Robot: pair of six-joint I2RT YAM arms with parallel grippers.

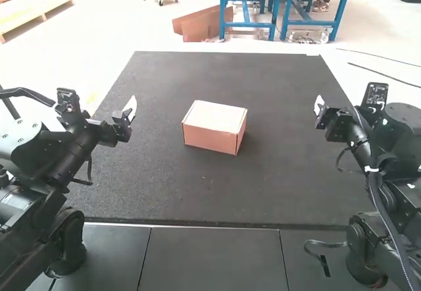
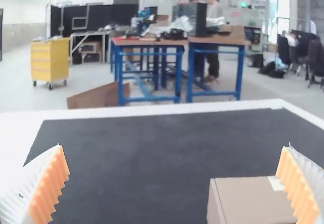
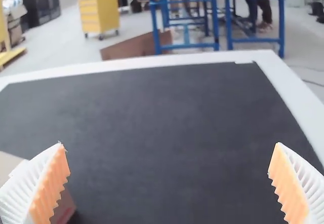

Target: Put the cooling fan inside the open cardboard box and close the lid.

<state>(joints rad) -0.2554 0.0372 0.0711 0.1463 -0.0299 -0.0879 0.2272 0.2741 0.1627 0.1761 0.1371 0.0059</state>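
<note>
1. The left pincer (image 1: 126,114) hovers over the near left edge of the black mat (image 1: 283,172). Its jaws stand wide apart and grip nothing.
2. In the left wrist view its white ribbed fingers (image 2: 35,193) show orange pads turned inward, with mat and part of the box between them.
3. The right pincer (image 1: 318,110) hovers over the mat's right edge, across from the left pincer. Its jaws are also spread wide and hold nothing.
4. In the right wrist view its ribbed fingers (image 3: 296,188) frame open mat ahead of them.
5. The cardboard box (image 1: 214,127) sits on the mat between the two pincers, well apart from both and touching neither.
6. Its lid lies flat and shut, and the box stands upright, turned slightly askew to the mat's edges.
7. From the left pincer, the box (image 2: 250,201) lies ahead and off toward the finger on the right arm's side.
8. From the right pincer, a corner of the box (image 3: 7,163) shows beyond the finger on the left arm's side, farther out over the mat.
9. A white table border (image 1: 368,74) runs around the mat, beyond and outside both pincers.
</note>
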